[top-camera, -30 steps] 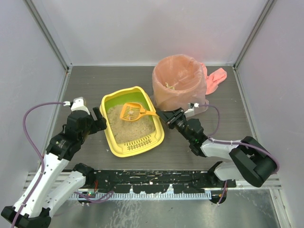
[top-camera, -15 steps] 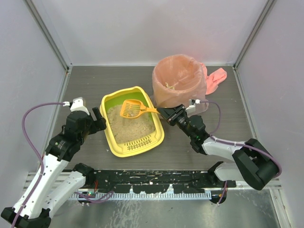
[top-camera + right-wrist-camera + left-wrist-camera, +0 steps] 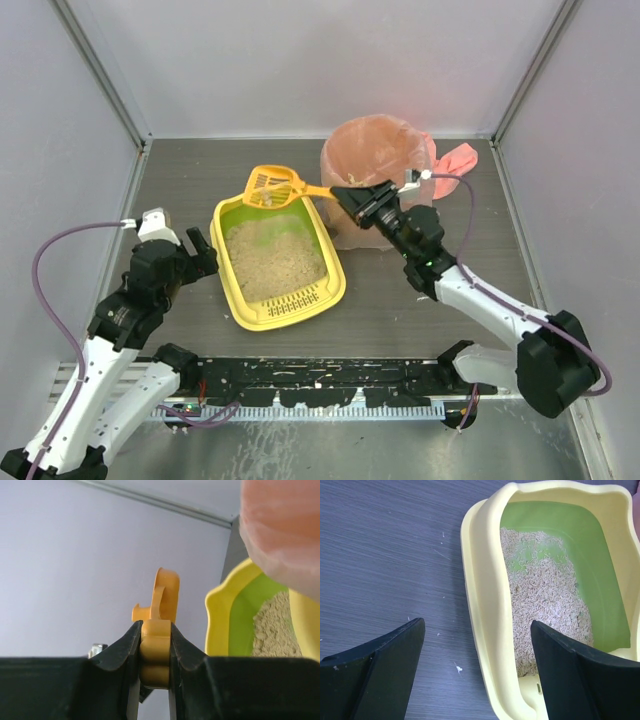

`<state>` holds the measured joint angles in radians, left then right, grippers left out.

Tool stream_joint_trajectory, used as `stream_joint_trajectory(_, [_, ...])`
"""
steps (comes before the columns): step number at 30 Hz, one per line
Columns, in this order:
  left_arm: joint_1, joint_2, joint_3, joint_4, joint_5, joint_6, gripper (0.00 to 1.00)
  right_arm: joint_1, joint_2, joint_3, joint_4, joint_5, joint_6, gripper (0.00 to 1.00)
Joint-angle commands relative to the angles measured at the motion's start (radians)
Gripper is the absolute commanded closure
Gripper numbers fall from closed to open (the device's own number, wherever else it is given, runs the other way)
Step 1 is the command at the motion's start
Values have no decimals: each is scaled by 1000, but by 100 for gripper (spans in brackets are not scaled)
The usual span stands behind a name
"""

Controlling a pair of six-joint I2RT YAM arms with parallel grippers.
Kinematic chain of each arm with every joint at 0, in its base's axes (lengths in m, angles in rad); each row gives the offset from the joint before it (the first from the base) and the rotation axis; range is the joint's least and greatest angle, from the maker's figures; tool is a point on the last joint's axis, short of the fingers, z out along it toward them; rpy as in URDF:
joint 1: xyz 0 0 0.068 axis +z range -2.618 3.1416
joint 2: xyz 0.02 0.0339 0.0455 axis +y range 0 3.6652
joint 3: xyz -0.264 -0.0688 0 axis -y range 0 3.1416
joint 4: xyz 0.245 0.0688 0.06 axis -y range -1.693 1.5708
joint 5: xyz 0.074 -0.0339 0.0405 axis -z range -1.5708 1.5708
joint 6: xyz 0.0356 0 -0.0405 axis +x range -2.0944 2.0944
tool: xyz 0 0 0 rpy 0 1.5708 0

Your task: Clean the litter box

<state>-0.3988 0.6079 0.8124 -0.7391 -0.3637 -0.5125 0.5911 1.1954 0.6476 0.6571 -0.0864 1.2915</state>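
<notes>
Midtable, litter box (image 3: 482,605) near-far, ledge (image 3: 295,298) nearest; left claw (image 3: 476,624) apart, right claw (image 3: 155,630) around scoop (image 3: 272,185).

The left arm (image 3: 105,345) rises from its base at the near left and bends at the elbow. Its wrist points forward and to the right, and the left hand (image 3: 203,252) hangs above the tabletop (image 3: 200,170) with its two dark fingers (image 3: 380,650) spread wide apart. The right arm (image 3: 490,310) stretches from its base at the near right up and toward the middle, forearm raised, and the right hand (image 3: 345,197) has both fingers (image 3: 125,650) pressed flat against the handle of an orange scoop (image 3: 275,185), held well above the tabletop.
</notes>
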Motion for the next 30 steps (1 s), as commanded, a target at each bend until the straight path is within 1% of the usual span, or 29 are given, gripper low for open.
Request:
stream_joint_trajectory(1, [-2, -29, -3, 2, -41, 5, 9, -123, -93, 121, -109, -25, -7, 99])
stream_joint_trajectory(3, [-2, -33, -2, -3, -39, 6, 8, -201, -123, 153, -156, -55, -10, 99])
stream_joint_trajectory(7, [-2, -49, -9, -12, -43, 4, 6, -347, -184, 221, -295, -93, -88, 99])
stream_joint_trajectory(12, [-2, -64, -20, -8, -43, -1, 5, -454, -252, 285, -459, -36, -263, 99])
stream_joint_trajectory(17, [-2, -65, -20, -7, -38, 2, 4, -469, -266, 349, -587, 75, -474, 100])
stream_joint_trajectory(21, [-3, -64, -22, -6, -37, 2, 4, -468, -235, 421, -665, 100, -654, 99])
stream_joint_trajectory(23, [-2, -67, -22, -5, -34, 1, 4, -469, -217, 449, -674, 69, -744, 99])
stream_joint_trajectory(26, [-2, -71, -23, -5, -34, 3, 4, -468, -182, 508, -699, -20, -889, 99])
stream_joint_trajectory(30, [-2, -76, -23, -6, -32, 3, 4, -469, -109, 603, -794, -127, -1068, 99])
